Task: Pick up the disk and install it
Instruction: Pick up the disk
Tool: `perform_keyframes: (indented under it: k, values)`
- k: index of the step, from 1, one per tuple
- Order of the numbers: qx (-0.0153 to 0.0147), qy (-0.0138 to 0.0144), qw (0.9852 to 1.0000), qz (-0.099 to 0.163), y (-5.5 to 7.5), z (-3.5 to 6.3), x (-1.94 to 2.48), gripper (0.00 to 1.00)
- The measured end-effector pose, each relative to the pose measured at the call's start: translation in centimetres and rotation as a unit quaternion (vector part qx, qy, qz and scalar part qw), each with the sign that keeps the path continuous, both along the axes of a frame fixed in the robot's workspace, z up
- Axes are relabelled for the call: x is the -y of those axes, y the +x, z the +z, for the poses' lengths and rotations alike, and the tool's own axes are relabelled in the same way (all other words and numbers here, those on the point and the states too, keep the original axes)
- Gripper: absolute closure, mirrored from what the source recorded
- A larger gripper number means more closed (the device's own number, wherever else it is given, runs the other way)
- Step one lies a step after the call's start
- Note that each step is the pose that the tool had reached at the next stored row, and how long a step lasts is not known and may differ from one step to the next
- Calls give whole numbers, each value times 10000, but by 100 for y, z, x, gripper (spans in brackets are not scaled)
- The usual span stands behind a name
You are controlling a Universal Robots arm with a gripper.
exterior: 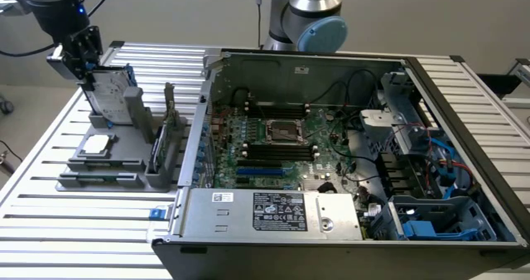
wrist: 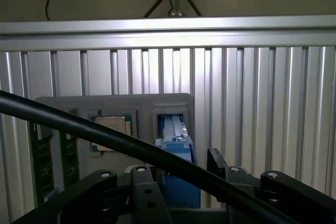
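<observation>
At the exterior view's left, the gripper (exterior: 88,67) hangs over the holder (exterior: 124,171). Its jaws are spread wide, one on each side of the upper edge of the disk (exterior: 112,97), and nothing is clamped. The disk stands on edge in a slot of the holder. In the wrist view its blue frame (wrist: 176,182) sits between the fingers (wrist: 143,195), with a little room on either side. Just beside it on the holder a chip (exterior: 95,144) lies flat, and a card (exterior: 168,128) stands upright at the holder's right end. Further right is the open case (exterior: 306,72), with the board (exterior: 257,146) on its floor, the power supply (exterior: 277,210) along the near edge and a blue bay (exterior: 422,229) in the right corner.

The disk is probably stiff and fairly heavy for its size, with smooth metal faces that could slip in a loose grip. It likely takes knocks badly. The plastic frame may flex, so the flat faces near the top edge look like the best hold, squeezed squarely so it lifts straight out of the slot.
</observation>
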State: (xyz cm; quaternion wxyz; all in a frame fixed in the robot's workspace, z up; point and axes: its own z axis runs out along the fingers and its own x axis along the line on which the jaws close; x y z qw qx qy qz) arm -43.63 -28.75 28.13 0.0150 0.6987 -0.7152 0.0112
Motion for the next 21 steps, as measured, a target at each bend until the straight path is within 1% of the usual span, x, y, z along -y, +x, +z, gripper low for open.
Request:
perform_keyframes:
  k: [4, 5, 6, 7, 8, 13, 14, 21]
  values:
    - [0, -1, 10000, 0, 0, -1, 0, 50]
    - [0, -2, 10000, 0, 0, 0, 0, 52]
    - [-1, -3, 10000, 0, 0, 0, 0, 58]
    - [0, -3, 10000, 0, 0, -1, 0, 58]
    - [0, -3, 10000, 0, 0, -1, 0, 65]
    - [1, -4, 10000, 0, 0, -2, 0, 65]
    - [1, -4, 10000, -1, 0, -2, 0, 67]
    - [0, -4, 10000, -1, 0, -1, 14, 67]
